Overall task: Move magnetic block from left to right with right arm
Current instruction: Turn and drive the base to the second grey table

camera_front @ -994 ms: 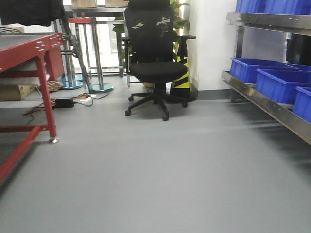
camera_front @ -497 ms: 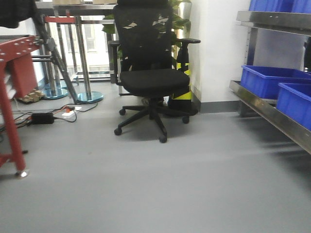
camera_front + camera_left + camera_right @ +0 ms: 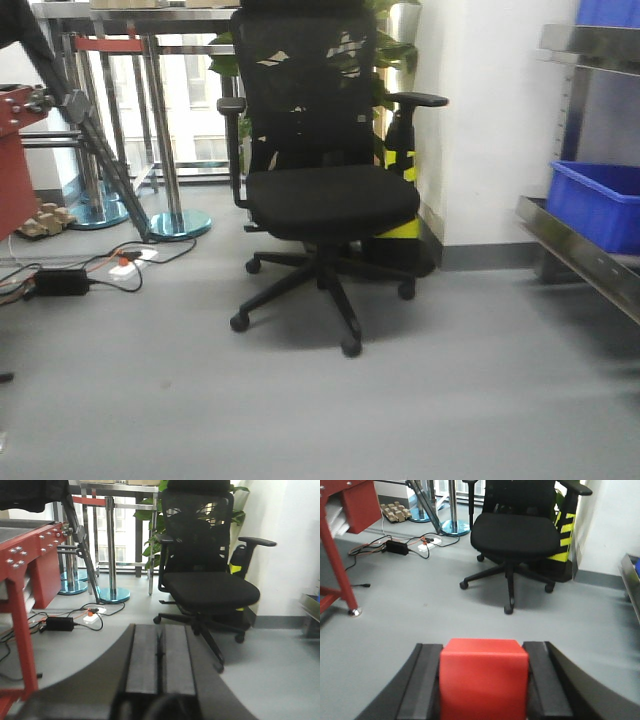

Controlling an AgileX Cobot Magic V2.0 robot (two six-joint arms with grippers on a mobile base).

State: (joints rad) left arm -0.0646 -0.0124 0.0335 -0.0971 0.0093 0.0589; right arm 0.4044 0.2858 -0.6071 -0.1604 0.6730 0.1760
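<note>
- Right wrist view: right claw (image 3: pixel 483 686) is closed on the magnetic block (image 3: pixel 483 672). The red cube sits square between the two dark pads (image 3: pixel 422 682), one on its left face and one on its right.
- The block's top and front faces are bare, and it looks centred in the grip, not cocked.
- Block position: held in the air, with grey floor (image 3: pixel 420 610) and the office chair (image 3: pixel 517 532) beyond it. It is not resting on any table. A leg of the red table (image 3: pixel 337 560) shows at the view's left edge.
- Left wrist view: left claw (image 3: pixel 159 655) is fully closed, pads meeting along a thin seam with nothing between them.
- Handling judgement: a small rigid cube, probably light, that will not deform under squeeze. Its matte faces look smooth, so slip is the main risk if the pinch is relaxed.
- Best hold is the present one, flat pads on two opposite faces and away from edges or corners.
- Caution: being magnetic, it may tug toward steel, such as the steel shelf (image 3: pixel 580 255) under the blue bin (image 3: pixel 600 205).
- The drop-off spot is not visible in any view.
</note>
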